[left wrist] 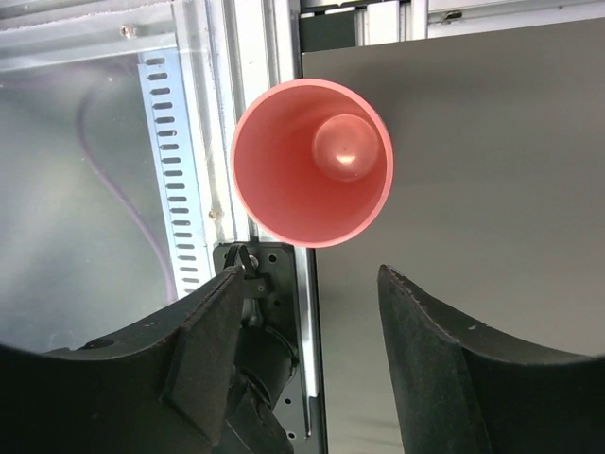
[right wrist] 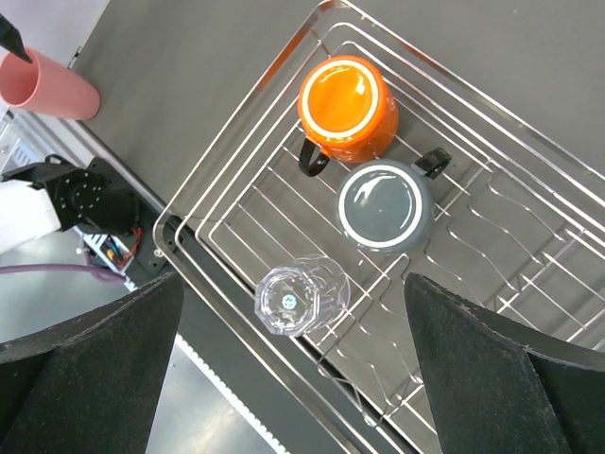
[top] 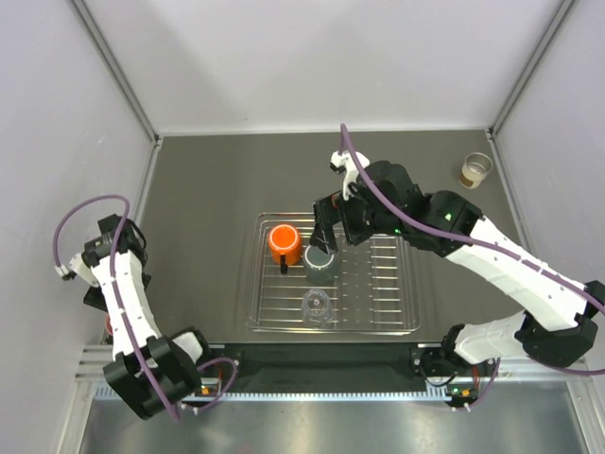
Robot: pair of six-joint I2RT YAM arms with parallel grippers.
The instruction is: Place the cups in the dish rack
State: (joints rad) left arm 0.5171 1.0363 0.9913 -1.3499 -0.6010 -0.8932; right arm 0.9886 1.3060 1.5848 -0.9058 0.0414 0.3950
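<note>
Dark table (left wrist: 492, 142), left edge: pink cup (left wrist: 310, 163) just ahead of left gripper (left wrist: 312, 276), jaws partly open, empty (cup mouth faces camera). Right gripper (right wrist: 293, 284) wide open, empty, over dish rack (right wrist: 236, 203).

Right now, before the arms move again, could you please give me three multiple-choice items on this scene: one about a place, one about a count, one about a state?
1. Where is the cream cup? A in the dish rack; B on the table at the far right; C on top of another cup.
2. How many cups are in the dish rack? A one; B five; C three.
3. How is the right gripper? A open, holding nothing; B shut on a cup; C shut on a rack bar.
Answers: 1 B, it stands alone, away from the rack. 2 C, the orange cup, the dark grey cup and the clear cup are inside. 3 A, its fingers stand wide apart above the rack.
</note>
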